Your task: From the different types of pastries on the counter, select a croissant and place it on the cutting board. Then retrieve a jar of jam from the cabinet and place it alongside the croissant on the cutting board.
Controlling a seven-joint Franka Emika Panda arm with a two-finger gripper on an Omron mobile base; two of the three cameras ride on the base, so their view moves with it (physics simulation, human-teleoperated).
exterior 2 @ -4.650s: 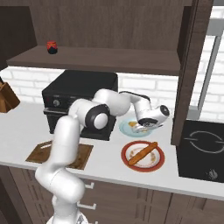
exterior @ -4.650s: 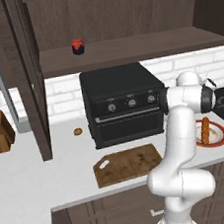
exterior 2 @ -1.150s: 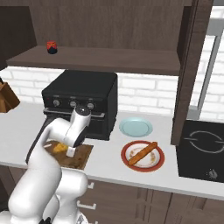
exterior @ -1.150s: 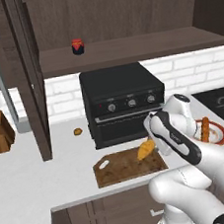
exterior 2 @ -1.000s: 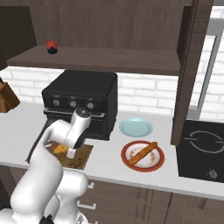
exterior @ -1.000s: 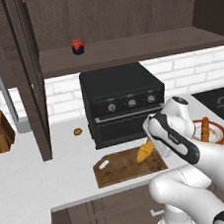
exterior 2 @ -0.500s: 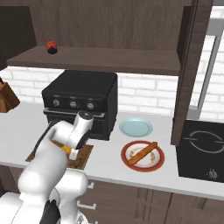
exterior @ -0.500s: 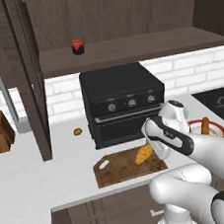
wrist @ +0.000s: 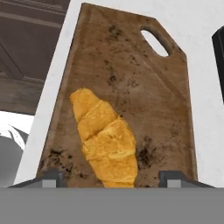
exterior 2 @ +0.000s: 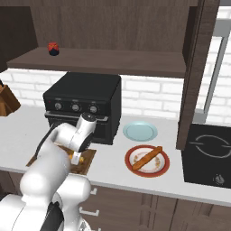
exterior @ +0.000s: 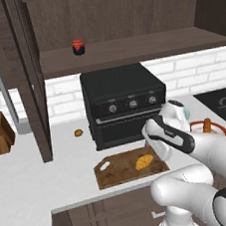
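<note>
Croissant lying flat on the cutting board, toward its right end in the left base view. Tool poised just above the pastry, fingers spread to either side, nothing gripped. Board resting on the pale tabletop in front of the black oven. Jar of jam upright on the cabinet shelf. Stick pastry on a red-rimmed plate.
</note>
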